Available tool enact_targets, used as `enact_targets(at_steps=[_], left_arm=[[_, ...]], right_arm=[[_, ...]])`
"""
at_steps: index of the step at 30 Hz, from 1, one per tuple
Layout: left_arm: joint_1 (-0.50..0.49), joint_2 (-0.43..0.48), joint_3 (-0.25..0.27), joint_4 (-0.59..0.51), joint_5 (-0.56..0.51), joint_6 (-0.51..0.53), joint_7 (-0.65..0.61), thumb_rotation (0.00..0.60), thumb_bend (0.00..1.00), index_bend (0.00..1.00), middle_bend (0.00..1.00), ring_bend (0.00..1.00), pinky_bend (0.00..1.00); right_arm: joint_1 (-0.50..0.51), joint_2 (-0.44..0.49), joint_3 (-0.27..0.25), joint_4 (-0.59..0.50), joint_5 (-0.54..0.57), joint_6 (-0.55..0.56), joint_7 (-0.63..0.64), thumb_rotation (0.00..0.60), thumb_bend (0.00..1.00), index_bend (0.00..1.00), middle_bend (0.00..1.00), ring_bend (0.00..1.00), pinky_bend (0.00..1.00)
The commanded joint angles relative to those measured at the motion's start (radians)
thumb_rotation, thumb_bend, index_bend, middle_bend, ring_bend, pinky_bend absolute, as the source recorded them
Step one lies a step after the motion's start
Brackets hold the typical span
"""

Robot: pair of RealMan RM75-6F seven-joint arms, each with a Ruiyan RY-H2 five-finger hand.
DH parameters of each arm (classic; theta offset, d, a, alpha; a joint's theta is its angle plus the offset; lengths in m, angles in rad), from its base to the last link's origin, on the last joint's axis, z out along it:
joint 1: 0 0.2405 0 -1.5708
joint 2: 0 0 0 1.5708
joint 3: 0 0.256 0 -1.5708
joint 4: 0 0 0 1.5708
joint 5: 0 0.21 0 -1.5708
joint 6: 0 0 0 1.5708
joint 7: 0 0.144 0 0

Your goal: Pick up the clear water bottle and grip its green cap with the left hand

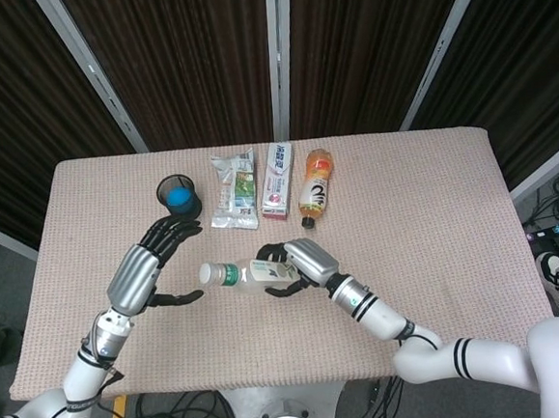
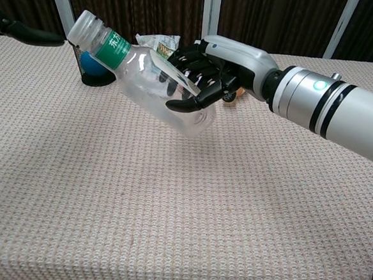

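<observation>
Holding the clear plastic water bottle [image 2: 153,80] aloft, my right hand [image 2: 204,74] is clamped round its body. My left hand [image 1: 153,267], left of centre, has fingers apart; next I judge it must close on the pale cap [image 2: 84,25].

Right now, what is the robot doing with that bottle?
The robot's right hand holds the clear water bottle up off the table, tilted, with its cap end pointing toward the left hand. The left hand is open, its fingers spread, close to the cap but not touching it yet. A cup, a snack packet, a toothpaste box and an orange drink bottle sit at the back.
</observation>
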Motion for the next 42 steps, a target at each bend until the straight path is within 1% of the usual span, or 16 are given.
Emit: enact_targets(at_steps=[1, 5, 13, 23, 35, 42], left_arm=[[0.001, 0.012, 0.011, 0.000, -0.006, -0.018, -0.013, 0.600, 0.05, 0.23, 0.14, 0.08, 0.12], [-0.003, 0.015, 0.015, 0.001, -0.008, -0.032, -0.033, 0.600, 0.17, 0.29, 0.14, 0.08, 0.12], [-0.017, 0.015, 0.015, 0.011, -0.001, -0.050, -0.040, 0.600, 0.28, 0.34, 0.14, 0.08, 0.12], [-0.023, 0.053, 0.037, -0.021, 0.013, -0.079, -0.040, 0.600, 0.30, 0.33, 0.14, 0.08, 0.12], [-0.040, 0.062, 0.039, -0.023, 0.009, -0.111, -0.049, 0.600, 0.31, 0.33, 0.14, 0.08, 0.11], [-0.046, 0.061, 0.037, -0.018, 0.005, -0.117, -0.052, 0.600, 0.33, 0.37, 0.14, 0.08, 0.11]], right_arm=[[-0.001, 0.002, -0.001, -0.001, -0.001, -0.001, 0.004, 0.600, 0.66, 0.79, 0.62, 0.56, 0.60], [-0.001, 0.003, -0.002, -0.004, -0.004, -0.002, 0.009, 0.600, 0.66, 0.79, 0.62, 0.56, 0.60], [0.000, 0.003, -0.002, -0.003, -0.002, -0.001, 0.009, 0.600, 0.66, 0.79, 0.62, 0.56, 0.60], [0.003, 0.000, -0.003, 0.003, -0.001, -0.004, 0.000, 0.600, 0.66, 0.79, 0.62, 0.56, 0.60], [0.005, 0.000, -0.006, 0.007, -0.004, -0.007, -0.001, 0.600, 0.66, 0.80, 0.62, 0.56, 0.60], [0.006, -0.001, -0.008, 0.010, -0.006, -0.007, 0.001, 0.600, 0.66, 0.80, 0.62, 0.56, 0.60]])
